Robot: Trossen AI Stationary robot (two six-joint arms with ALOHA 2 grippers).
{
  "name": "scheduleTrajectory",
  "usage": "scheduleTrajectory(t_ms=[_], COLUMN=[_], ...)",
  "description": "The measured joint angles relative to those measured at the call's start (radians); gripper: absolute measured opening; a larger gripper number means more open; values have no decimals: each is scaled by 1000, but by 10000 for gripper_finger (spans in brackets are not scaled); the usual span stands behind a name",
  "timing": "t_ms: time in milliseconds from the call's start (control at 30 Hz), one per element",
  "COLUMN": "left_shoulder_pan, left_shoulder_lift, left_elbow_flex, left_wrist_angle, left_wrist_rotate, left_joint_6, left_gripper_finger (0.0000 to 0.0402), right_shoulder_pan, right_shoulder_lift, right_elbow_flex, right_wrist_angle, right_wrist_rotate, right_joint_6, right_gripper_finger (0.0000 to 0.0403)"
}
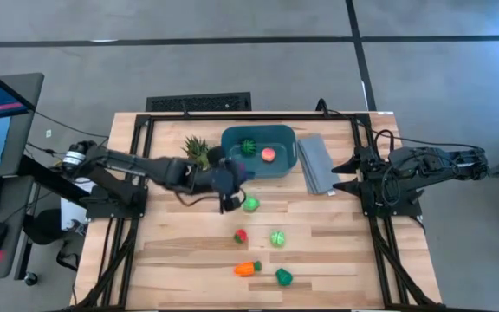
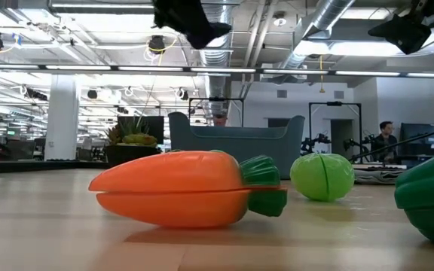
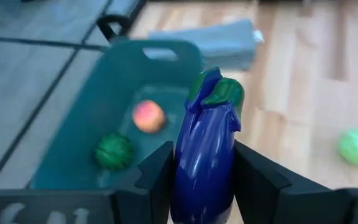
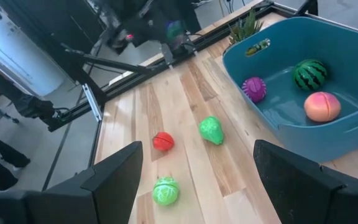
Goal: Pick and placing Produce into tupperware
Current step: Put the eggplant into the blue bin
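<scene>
— On the table, how many pieces of produce do you count?

— Five lie loose on the wood: a green pear-like piece (image 1: 250, 204) just beside the left gripper (image 1: 229, 202), a red strawberry (image 1: 241, 236), a pale green ball (image 1: 277, 238), an orange carrot (image 1: 247, 269) and a dark green piece (image 1: 283, 276) nearest the front edge. Three more sit inside the teal tupperware (image 1: 285, 165): one striped watermelon (image 1: 249, 146), one pink peach (image 1: 268, 155) and one magenta piece (image 4: 253, 89), which only the right wrist view shows. A ninth, the purple eggplant (image 3: 205, 152), is in the left gripper.

— How is the eggplant held?

— Its dark fingers (image 3: 159, 174) press against both sides of the body, clamped on it. The long axis runs along the fingers, with the green cap pointing out past the tips toward the tub. The gripper hangs above the table by the tub's near-left corner, close to the spiky potted plant (image 1: 197, 151).

— And the carrot?

— It lies flat on its side, long axis roughly left to right, leafy green end toward the dark green piece.

— Where is the other arm?

— The right gripper (image 1: 347, 173) waits at the table's right side, next to one folded grey cloth that lies against the tub's right end. Its jaws stand wide apart, holding nothing.
</scene>
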State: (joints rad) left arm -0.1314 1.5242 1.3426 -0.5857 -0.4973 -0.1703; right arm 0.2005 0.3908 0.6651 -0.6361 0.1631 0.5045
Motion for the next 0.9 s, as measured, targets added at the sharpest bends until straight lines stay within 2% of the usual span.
scheduleTrajectory(t_ms=[233,467,667,900], left_shoulder_pan=[192,336,410,462], left_shoulder_lift=[23,107,210,317], left_elbow_flex=[-7,-6,-8,-8], left_wrist_angle=[108,255,280,284], left_wrist_rotate=[146,310,415,477], left_joint_6=[128,187,188,188], left_gripper_finger=[130,130,130,130], right_shoulder_pan=[0,0,0,0], right_shoulder_lift=[0,-1,-5,-5], right_elbow_flex=[0,-1,-1,-1], right_wrist_angle=[0,-5,-19,-23], right_wrist_rotate=[3,9,23,30], right_joint_6=[10,11,11,12], right_gripper_finger=[329,329,329,329])
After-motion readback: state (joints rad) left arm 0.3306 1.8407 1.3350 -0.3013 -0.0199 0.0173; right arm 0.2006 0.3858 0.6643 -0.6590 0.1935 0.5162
